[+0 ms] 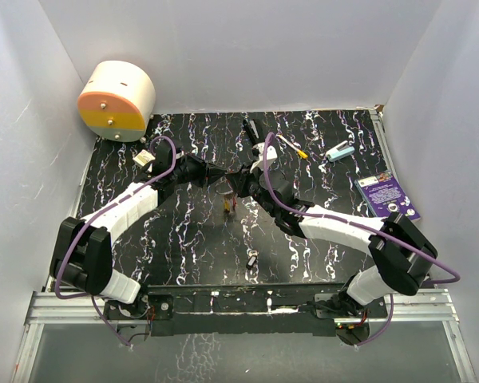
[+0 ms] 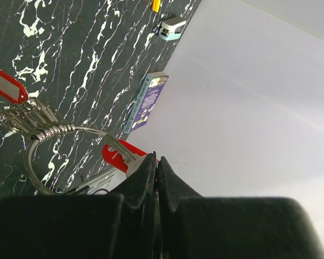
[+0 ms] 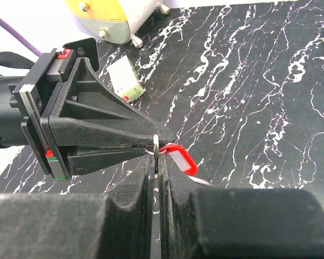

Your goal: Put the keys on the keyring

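The right gripper (image 3: 157, 157), its two black fingers pressed nearly together, pinches the thin silver keyring (image 3: 156, 144), which stands upright between their tips. Meeting it head-on from the other side, the left gripper (image 2: 156, 162) is likewise closed to a sliver. It appears to grip the red-headed key (image 2: 117, 154) by its head, the silver blade pointing away toward the ring's coils.

The ring hangs above the middle of the black marbled table (image 1: 184, 239), held between the two fingertips where the arms meet. From the left wrist camera its wire loops out just beyond the fingertips. A bunch of keys (image 2: 35, 116) is already threaded side by side on it, and a red-framed tag (image 2: 6, 86) sits at the far end of the bunch.

Nearer the arm bases, a small loose key (image 1: 252, 258) lies alone on the tabletop, well apart from both grippers; its colour is too small to tell.

Beyond the grippers, a white stick with a yellow tip (image 1: 291, 146) and a teal object (image 1: 341, 152) lie toward the back right. A purple booklet (image 1: 387, 197) rests by the right wall. A small white box (image 1: 146, 158) sits at the back left, and behind it a round white-and-orange drum (image 1: 117, 100) stands in the corner.
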Robot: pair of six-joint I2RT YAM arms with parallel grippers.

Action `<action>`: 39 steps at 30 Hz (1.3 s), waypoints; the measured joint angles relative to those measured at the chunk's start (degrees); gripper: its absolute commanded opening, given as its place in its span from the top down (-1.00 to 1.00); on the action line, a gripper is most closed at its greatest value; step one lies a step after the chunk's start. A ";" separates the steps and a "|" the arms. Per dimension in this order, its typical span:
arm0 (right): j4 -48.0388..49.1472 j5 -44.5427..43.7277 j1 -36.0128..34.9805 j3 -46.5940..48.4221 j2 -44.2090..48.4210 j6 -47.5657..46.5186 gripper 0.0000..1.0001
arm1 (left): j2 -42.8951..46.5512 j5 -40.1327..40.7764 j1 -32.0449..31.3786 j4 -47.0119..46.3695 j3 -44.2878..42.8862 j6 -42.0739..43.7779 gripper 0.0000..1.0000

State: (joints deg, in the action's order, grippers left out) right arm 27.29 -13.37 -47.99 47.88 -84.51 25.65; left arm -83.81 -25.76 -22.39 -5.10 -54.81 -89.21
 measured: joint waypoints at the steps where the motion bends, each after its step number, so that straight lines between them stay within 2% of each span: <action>1: 0.00 0.00 0.02 0.00 0.00 0.04 0.85 | 0.00 0.00 0.00 0.00 0.00 -0.13 1.00; 39: 7.85 2.60 0.35 0.00 -6.01 4.28 0.84 | -0.09 3.04 0.81 -1.31 0.00 -2.75 1.00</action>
State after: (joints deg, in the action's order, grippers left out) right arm 35.14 -10.76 -47.64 47.88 -90.52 29.93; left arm -83.90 -22.72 -21.58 -6.42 -54.81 -91.96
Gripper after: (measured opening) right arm 0.092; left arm 0.008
